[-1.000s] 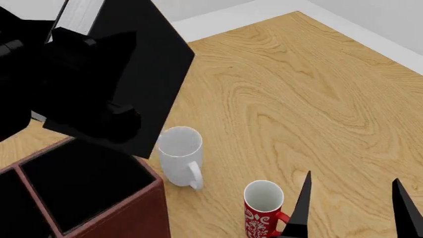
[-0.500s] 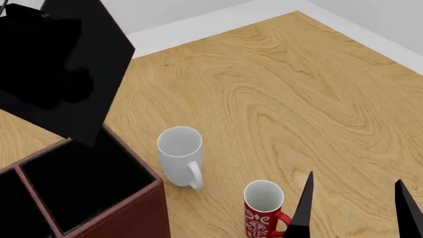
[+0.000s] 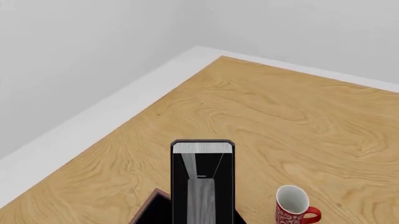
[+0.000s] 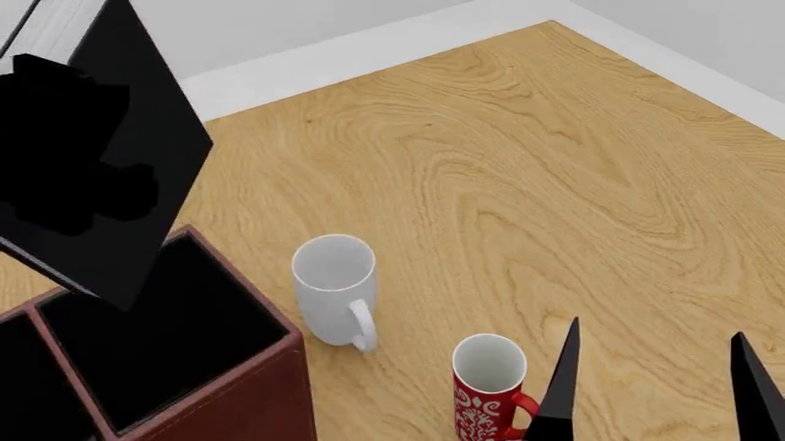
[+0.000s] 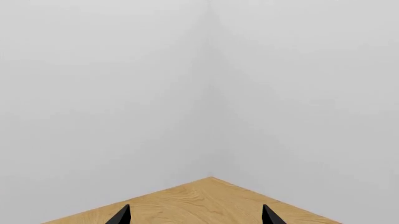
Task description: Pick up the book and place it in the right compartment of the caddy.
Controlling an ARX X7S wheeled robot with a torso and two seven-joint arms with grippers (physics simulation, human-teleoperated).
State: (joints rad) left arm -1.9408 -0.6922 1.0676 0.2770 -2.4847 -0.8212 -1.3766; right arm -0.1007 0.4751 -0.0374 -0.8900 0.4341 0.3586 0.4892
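The black book (image 4: 157,179) hangs tilted in the air at the upper left of the head view, and my left gripper (image 4: 76,156), a dark shape against its cover, is shut on it. The book's lower corner hangs over the back-left part of the right compartment (image 4: 160,340) of the reddish-brown caddy (image 4: 252,400). In the left wrist view the book (image 3: 203,186) shows its grey page edges, with a caddy corner (image 3: 151,211) below it. My right gripper (image 4: 656,395) stands open at the lower right, and in its own view the right gripper (image 5: 196,218) has nothing between its fingers.
A white mug (image 4: 334,287) stands just right of the caddy. A red patterned mug (image 4: 488,384) stands nearer, close to my right gripper's left finger, and the red mug (image 3: 293,206) also shows in the left wrist view. The wooden tabletop (image 4: 552,184) ends at white walls.
My left gripper has carried the book leftward across the head view, its lower corner now over the back-left part of the right compartment. The right gripper and both mugs have not moved.
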